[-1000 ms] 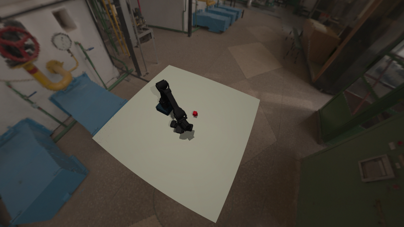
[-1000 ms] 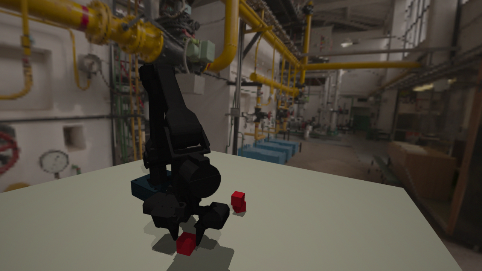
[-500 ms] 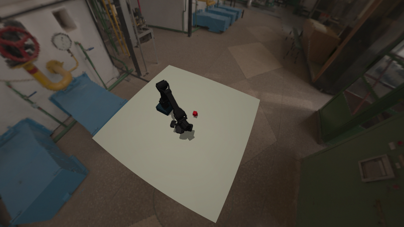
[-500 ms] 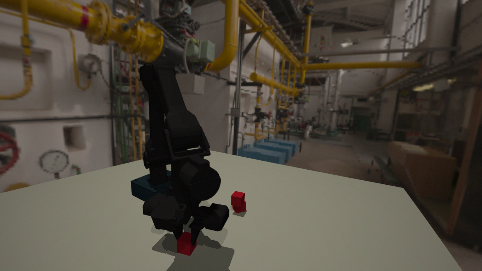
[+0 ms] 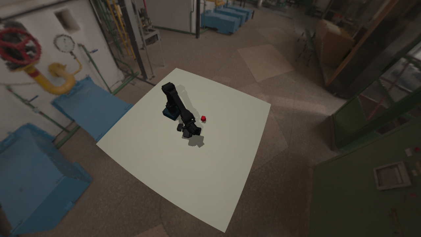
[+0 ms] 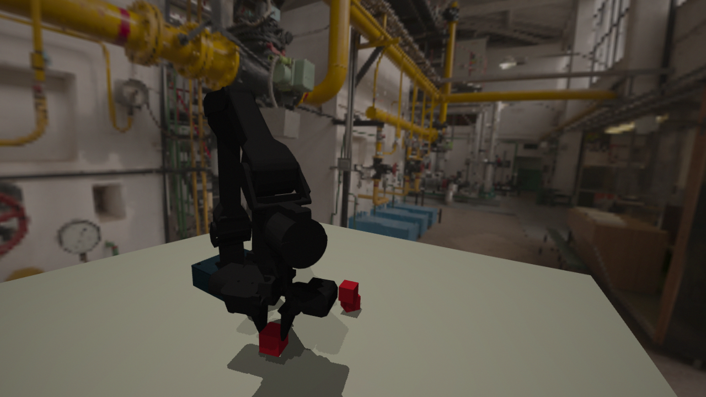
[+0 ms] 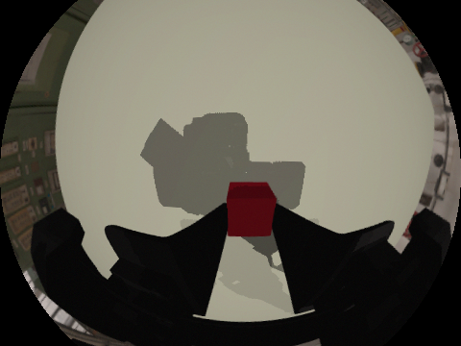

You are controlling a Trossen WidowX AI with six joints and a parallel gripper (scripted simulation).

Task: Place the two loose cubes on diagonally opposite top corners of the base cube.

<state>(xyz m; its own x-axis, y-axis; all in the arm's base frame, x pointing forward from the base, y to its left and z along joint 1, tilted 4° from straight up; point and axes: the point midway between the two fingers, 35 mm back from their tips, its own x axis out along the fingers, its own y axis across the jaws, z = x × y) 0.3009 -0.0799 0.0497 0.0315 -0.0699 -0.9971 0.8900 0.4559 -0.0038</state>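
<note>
My gripper (image 6: 272, 334) (image 7: 250, 209) is shut on a red loose cube (image 6: 270, 342) (image 7: 250, 216). The fingertips press its two sides, and the cube looks level, a little above the table. In the top view the arm hides this cube. The other red loose cube (image 6: 348, 292) (image 5: 203, 118) sits on top of the red base cube (image 6: 352, 306). It is shifted to one side, and the base cube looks turned relative to it. In the wrist view neither of these two cubes can be made out.
The pale table top (image 5: 176, 165) (image 6: 469, 316) carries the arm's dark blue base (image 5: 170, 113) (image 6: 202, 276) behind the gripper. In the exterior view the two stacked cubes stand to the right of the gripper, close to its right finger housing in the picture.
</note>
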